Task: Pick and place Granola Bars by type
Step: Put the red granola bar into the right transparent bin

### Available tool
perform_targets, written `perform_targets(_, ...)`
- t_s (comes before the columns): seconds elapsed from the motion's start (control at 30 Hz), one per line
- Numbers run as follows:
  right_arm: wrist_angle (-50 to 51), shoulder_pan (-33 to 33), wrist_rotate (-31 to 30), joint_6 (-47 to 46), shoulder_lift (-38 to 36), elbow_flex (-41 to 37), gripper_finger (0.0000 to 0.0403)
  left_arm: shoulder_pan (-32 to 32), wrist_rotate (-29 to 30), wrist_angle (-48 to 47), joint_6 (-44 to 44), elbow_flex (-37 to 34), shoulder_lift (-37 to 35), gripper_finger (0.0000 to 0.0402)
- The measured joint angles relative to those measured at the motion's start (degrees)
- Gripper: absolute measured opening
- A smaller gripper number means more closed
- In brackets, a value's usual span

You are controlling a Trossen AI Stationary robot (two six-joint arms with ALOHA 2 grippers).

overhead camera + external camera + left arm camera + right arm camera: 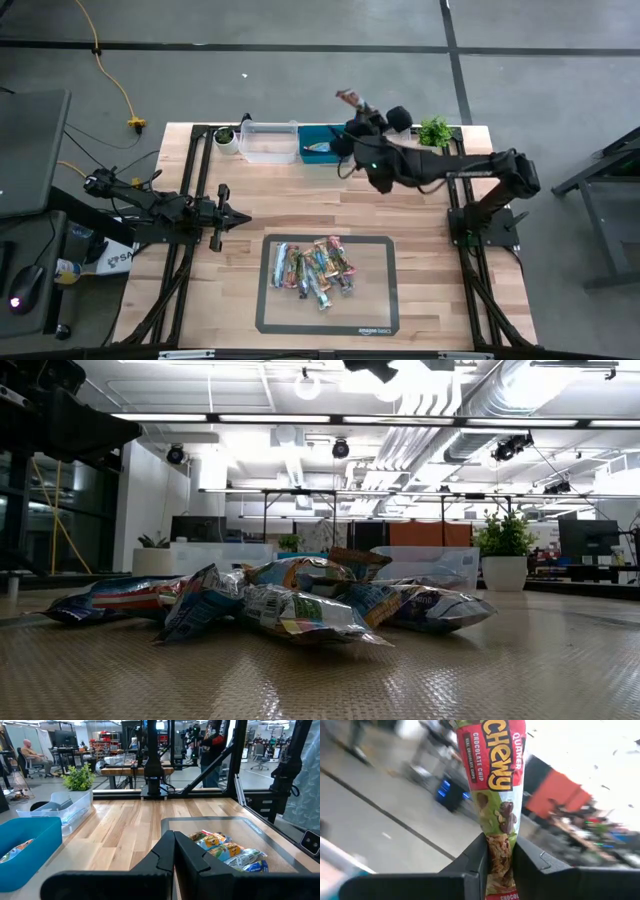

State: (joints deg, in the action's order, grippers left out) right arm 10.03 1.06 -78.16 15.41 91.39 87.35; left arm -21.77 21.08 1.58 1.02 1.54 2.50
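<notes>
Several granola bars (315, 268) in shiny wrappers lie heaped on a dark mat (375, 310) near the table's front edge; the low view shows the heap (290, 605) close up. My right gripper (353, 104) is raised over the far side of the table by the blue bin (320, 142) and is shut on a red and green bar (495, 775). One bar (320, 150) lies in the blue bin. My left gripper (240, 217) waits shut at the table's left, its fingers (174, 855) together and holding nothing. My right gripper pinches the red and green bar between its two fingers (476, 857), on the wrapper's long side edges near one end (500, 855). The fingers are level and the bar runs along them, most of its length sticking out past the fingertips. It is lifted clear of table and bins.
A clear bin (268, 140) stands left of the blue bin at the far edge. A small potted plant (226, 136) sits at the far left and a green plant (435, 130) at the far right. Bare wood lies between the mat and the bins.
</notes>
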Motion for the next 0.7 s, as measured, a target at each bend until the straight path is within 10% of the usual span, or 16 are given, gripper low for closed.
perform_targets(0.33, 23.9, 10.1, 6.3, -15.8, 0.0, 0.0, 0.0057, 0.0, 0.0, 0.0, 0.0, 0.0, 0.0, 0.0001)
perform_targets(0.53, 44.7, 18.9, 27.3, -36.6, 0.3, 0.0, 0.0057, 0.0, 0.0, 0.0, 0.0, 0.0, 0.0, 0.0001)
perform_targets(0.7, 53.9, 26.7, 44.7, -34.6, 1.2, -0.2, 0.0057, 0.0, 0.0, 0.0, 0.0, 0.0, 0.0, 0.0001)
